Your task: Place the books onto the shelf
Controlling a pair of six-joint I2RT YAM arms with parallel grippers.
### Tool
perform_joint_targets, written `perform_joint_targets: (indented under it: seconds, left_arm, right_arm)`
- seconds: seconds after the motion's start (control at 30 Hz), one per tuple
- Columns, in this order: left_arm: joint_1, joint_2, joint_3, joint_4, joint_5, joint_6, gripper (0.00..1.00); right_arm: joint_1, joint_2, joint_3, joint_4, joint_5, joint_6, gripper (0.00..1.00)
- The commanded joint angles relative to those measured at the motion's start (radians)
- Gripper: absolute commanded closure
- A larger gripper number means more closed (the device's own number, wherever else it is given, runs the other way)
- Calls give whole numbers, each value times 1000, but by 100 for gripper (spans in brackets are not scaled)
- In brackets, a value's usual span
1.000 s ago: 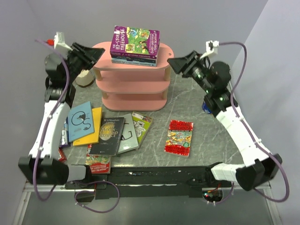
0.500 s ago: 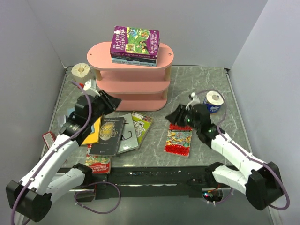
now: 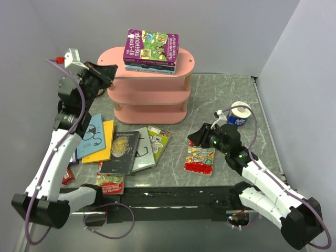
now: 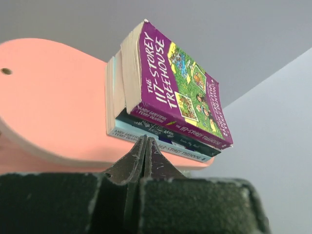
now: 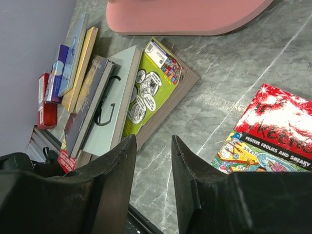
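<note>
My left gripper (image 4: pixel 145 148), pinched closed and empty, likely to nudge the stack (image 3: pixel 150 47) on the shelf (image 3: pixel 185 65); my right gripper (image 5: pixel 153 142), half-parted, poised at the red book (image 5: pixel 279 127) to take it.

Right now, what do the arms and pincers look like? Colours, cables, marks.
The left arm and right arm have white shells on the long links and black joints. A thin purple cable runs loose along each. The left pincer and right pincer are matte black, two tapered fingers each. A white plug with a red tip sits by the left wrist. No lettering visible.
</note>
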Motion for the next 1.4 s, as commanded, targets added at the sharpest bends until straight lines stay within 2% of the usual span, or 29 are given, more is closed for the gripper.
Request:
perform_joint_targets:
  seconds: [0.0,0.27,1.37]
  left_arm:
    - [28,91,48,82,148,-44,99]
    - [37,197,139,110,207,-47,99]
    - [75,261,171,145,233,-79,99]
  right_arm:
    - [5,-14,19,20,-7,-30,58]
    - [5,12,51,33,-23,-31,59]
    - [5,33,40,40,-34,-22,59]
